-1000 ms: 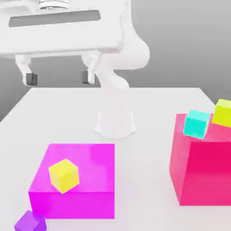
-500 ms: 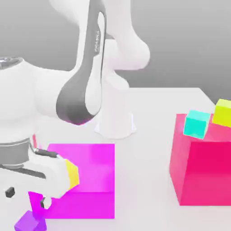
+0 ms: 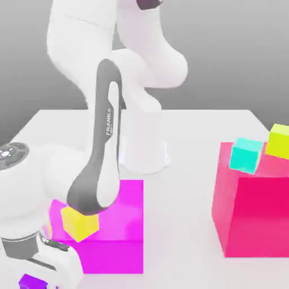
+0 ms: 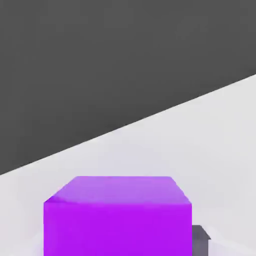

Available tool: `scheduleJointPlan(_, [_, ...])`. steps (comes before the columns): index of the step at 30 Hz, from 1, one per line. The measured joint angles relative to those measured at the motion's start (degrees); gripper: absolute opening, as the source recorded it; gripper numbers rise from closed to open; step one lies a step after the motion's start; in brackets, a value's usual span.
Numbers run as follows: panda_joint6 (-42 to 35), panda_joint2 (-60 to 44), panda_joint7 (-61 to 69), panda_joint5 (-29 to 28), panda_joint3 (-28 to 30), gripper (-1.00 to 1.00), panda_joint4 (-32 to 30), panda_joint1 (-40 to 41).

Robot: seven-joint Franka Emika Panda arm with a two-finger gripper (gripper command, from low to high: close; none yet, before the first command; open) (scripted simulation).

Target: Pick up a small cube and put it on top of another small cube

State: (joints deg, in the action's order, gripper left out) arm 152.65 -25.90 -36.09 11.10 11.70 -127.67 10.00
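A small purple cube (image 3: 25,280) lies on the white table at the front of the exterior view's left, mostly hidden behind my white hand. My gripper (image 3: 35,284) is down around it. In the hand view the purple cube (image 4: 118,222) sits close up, with one dark fingertip (image 4: 200,241) tight against its side, so the gripper is shut on it. A small yellow cube (image 3: 79,223) rests on the big magenta block (image 3: 121,226), partly behind my forearm. A small teal cube (image 3: 246,155) and a small lime cube (image 3: 279,141) sit on the big red block (image 3: 254,209).
My arm's base (image 3: 144,152) stands at the middle of the white table (image 3: 180,226). The forearm slants down across the magenta block's left side. The table's front-left edge is close to the hand. Open table lies between the two big blocks.
The arm swung down from high at the back to the front left corner. The fingers, wide open before, have shut on the purple cube.
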Motion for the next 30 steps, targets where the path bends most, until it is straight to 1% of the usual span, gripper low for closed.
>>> scheduleJointPlan(2, [-3.2,4.0,-0.1,-1.4,0.0,-1.00,-0.8,-1.6])
scheduleJointPlan(10, [-15.2,18.9,9.3,-3.4,-11.0,-1.00,-3.3,-11.5])
scheduleJointPlan(14, [-23.3,28.1,16.4,-3.6,-16.9,-1.00,-4.3,-23.0])
scheduleJointPlan(15, [-25.4,30.5,18.2,-3.8,-17.7,-1.00,-4.6,-24.8])
scheduleJointPlan(16, [-25.4,30.5,18.3,-3.6,-17.7,-1.00,-4.6,-24.9])
scheduleJointPlan(22, [-37.5,45.4,29.1,-4.5,-25.6,-1.00,-6.6,-35.5])
scheduleJointPlan(24, [-35.7,46.0,30.2,-4.7,-27.0,-1.00,-8.9,-36.8])
scheduleJointPlan(26, [-31.6,44.8,30.4,-4.7,-27.7,-1.00,-11.9,-37.1])
scheduleJointPlan(27, [-30.1,44.3,30.4,-4.7,-28.0,1.00,-12.9,-37.1])
scheduleJointPlan(30, [-30.1,44.3,30.4,-4.7,-28.0,1.00,-12.9,-37.1])
